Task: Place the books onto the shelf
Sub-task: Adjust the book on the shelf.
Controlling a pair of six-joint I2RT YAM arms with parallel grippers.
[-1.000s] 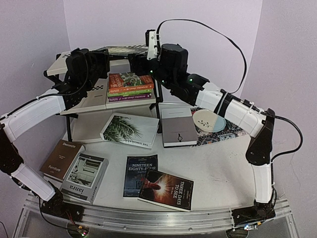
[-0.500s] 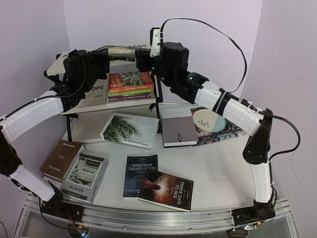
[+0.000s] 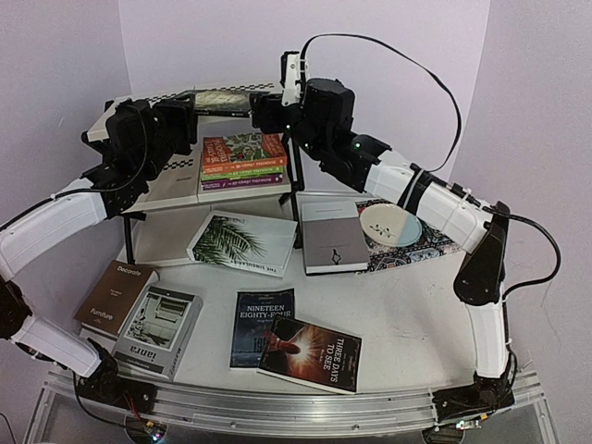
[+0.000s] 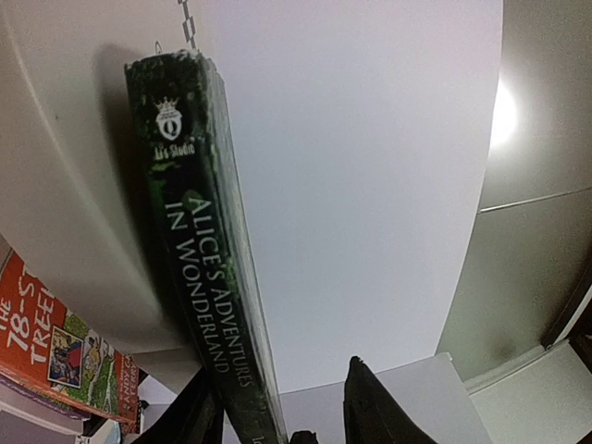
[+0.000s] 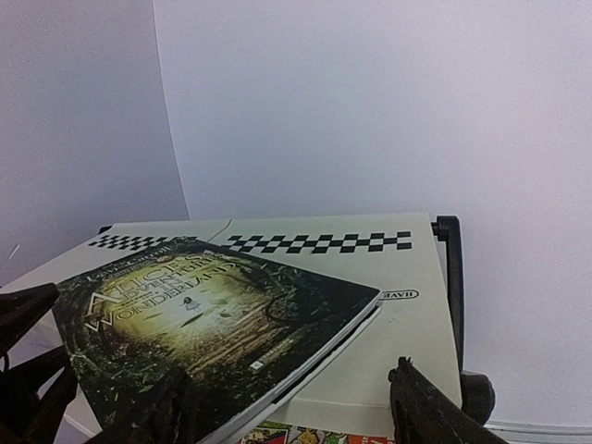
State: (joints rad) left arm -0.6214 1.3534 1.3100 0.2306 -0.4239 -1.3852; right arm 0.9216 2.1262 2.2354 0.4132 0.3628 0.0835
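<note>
"Cream tiers on a black frame: was that the shelf [image 3: 171, 190]?" the listener asked.

"Yes. It stood at the back of the table [image 3: 407, 296], the largest thing there. A dark green book [image 5: 203, 324] lay flat on its top tier, beside a black checkered strip [image 5: 319, 242]. The left gripper [image 4: 282, 379] sat at one end of the book, fingers either side of the spine with a gap on one side, so it looked released. The right gripper [image 5: 291, 375] hovered at the opposite corner, fingers spread wide, gripping nothing."

"What would finish this step well?"

"In my judgement, both arms should back straight out, level with the tier, so no finger dragged the book off the edge. A stack of paperbacks [image 3: 242, 159] sat on the tier below, and more books lay on the table in front."

"Any writing?"

"The spine read ALICE'S ADVENTURES IN WONDERLAND under a small crown logo [image 4: 167, 118]. An orange paperback [image 4: 55, 333] showed 78 and TREE. Two covers on the table read NINETEEN EIGHTY-FOUR [image 3: 262, 324] and THREE DAYS TO SEE [image 3: 314, 353]. A tiny label [image 5: 400, 294] on the tier's edge read HAVE."
</note>
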